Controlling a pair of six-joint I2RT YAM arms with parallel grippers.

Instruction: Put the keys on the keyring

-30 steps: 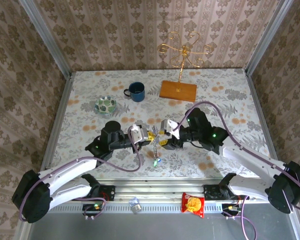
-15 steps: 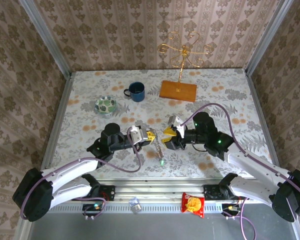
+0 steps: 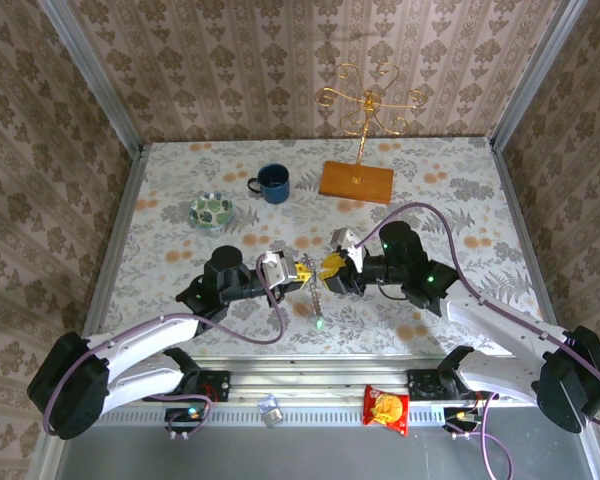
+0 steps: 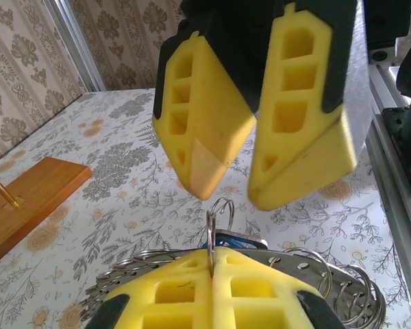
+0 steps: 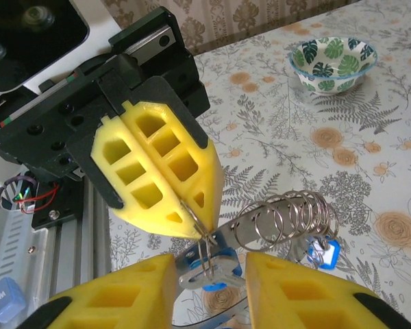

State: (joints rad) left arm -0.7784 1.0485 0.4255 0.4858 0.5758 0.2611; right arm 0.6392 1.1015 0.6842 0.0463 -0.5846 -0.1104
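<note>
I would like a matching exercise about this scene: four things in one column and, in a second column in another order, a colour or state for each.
Things:
1. mug
2. dish
3. left gripper
4. snack packet

Colours or states:
A. shut on the keyring
B. red
C. dark blue
D. white with green leaves

Pairs: 1-C, 2-D, 3-A, 4-B
</note>
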